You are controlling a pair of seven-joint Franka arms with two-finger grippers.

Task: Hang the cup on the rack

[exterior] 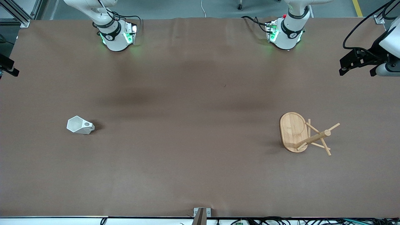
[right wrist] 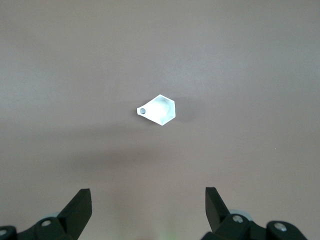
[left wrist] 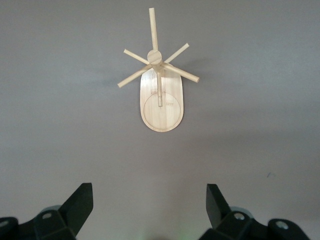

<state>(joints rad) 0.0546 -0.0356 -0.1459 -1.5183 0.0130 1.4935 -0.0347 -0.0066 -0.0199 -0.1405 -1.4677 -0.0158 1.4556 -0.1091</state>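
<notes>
The white faceted cup (exterior: 80,125) sits on the brown table toward the right arm's end, its hexagonal rim showing from above and its pierced handle toward the table's middle. It shows in the right wrist view (right wrist: 159,110) well below my open, empty right gripper (right wrist: 147,196). The bamboo rack (exterior: 304,134) stands on its oval base toward the left arm's end, pegs spreading from its post. It shows in the left wrist view (left wrist: 159,87) well below my open, empty left gripper (left wrist: 149,194), whose black hand shows at the front view's edge (exterior: 357,67).
The brown table cover (exterior: 193,109) lies flat between cup and rack. The arm bases stand at the edge farthest from the front camera. A small metal bracket (exterior: 201,214) sits at the nearest table edge.
</notes>
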